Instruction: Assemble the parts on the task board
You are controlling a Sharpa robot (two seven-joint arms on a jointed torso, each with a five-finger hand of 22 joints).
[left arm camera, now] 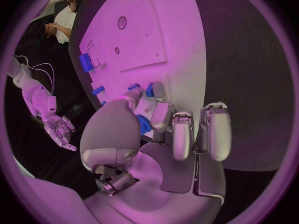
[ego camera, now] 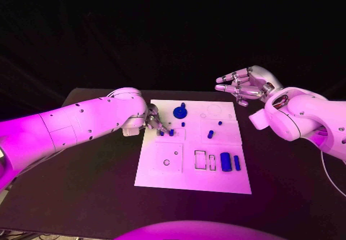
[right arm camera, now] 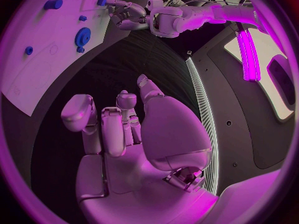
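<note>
left hand [ego camera: 153, 123] over task board [ego camera: 193, 181]

You are looking down from the robot's head at the whole task board [ego camera: 193, 172] on the black table [ego camera: 86, 200], from well above. Your left wrist camera is sitting close behind the left hand [left arm camera: 168, 134], facing along the board [left arm camera: 174, 40]. Your right wrist camera is looking past the right hand [right arm camera: 124, 134], farther off, catching the board's [right arm camera: 37, 69] corner. All three are sharing the board.
</note>
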